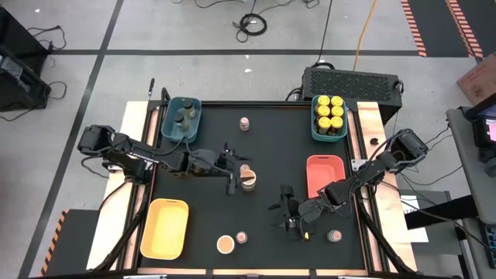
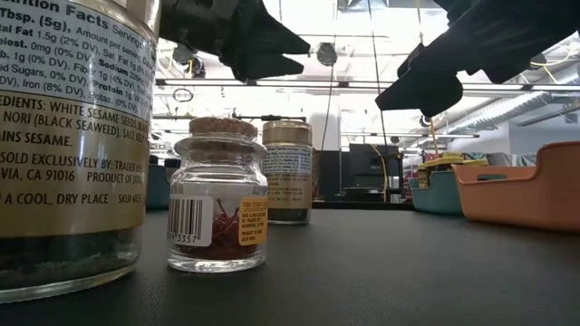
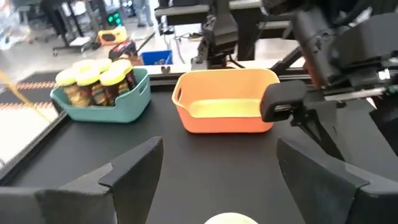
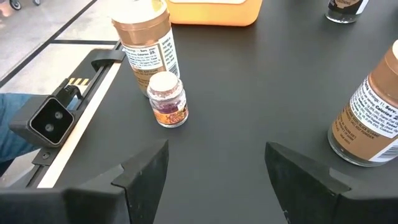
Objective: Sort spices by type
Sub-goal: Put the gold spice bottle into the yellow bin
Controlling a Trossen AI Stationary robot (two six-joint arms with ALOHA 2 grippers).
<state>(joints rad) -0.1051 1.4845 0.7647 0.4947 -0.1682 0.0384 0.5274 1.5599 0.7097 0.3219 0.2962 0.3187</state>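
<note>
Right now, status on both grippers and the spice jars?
Left gripper open beside a tan-lidded jar. Right gripper open, empty. Yellow-lidded jars sorted; others loose. Nothing blocking.

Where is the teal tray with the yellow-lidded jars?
In the high view, the teal rectangular plastic tray of yellow-lidded jars sits at the table's far right corner, behind the empty orange tray.

Grey floor (image 1: 194,31) with black cables (image 1: 252,25) and striped tape (image 1: 415,27) surrounds the desk (image 1: 271,116); bright ceiling lights (image 2: 362,18) overhead.
</note>
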